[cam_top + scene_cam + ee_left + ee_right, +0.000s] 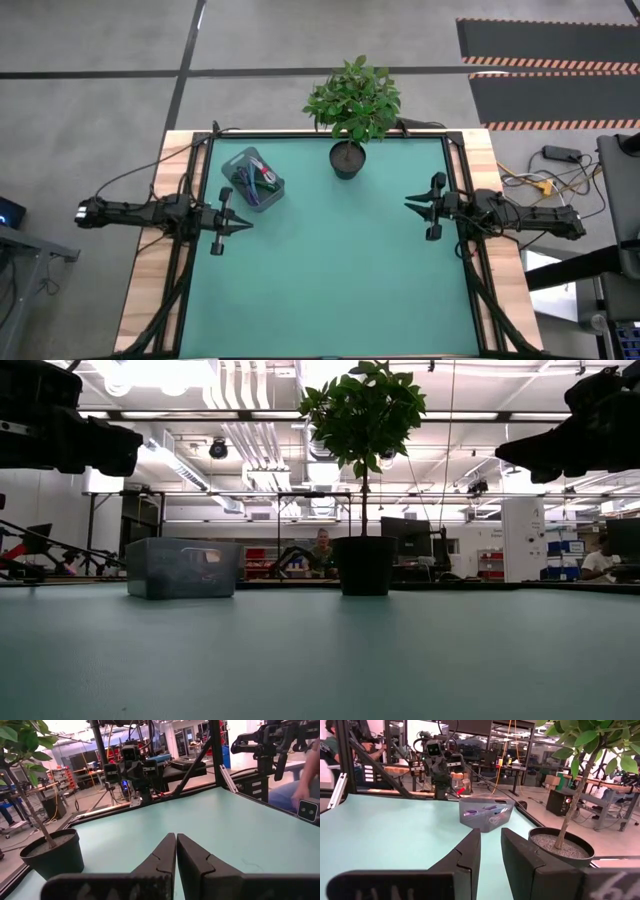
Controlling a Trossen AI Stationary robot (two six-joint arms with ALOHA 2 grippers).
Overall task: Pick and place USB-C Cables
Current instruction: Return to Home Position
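The USB-C cables [250, 181] lie in the grey bin [236, 158] at the far left. The left gripper [176, 836], pressed together, and the right gripper [490, 831], spread a little, hang empty. It seems best to pull both back slowly, high up, away from the plant [352, 100].

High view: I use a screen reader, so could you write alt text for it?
Seen from above, a teal table holds a grey plastic bin with the bundled USB-C cables inside, near its back-left corner, and a potted plant at the back edge's middle. The left pincer and right pincer hover at opposite sides, pointing inward, holding nothing.
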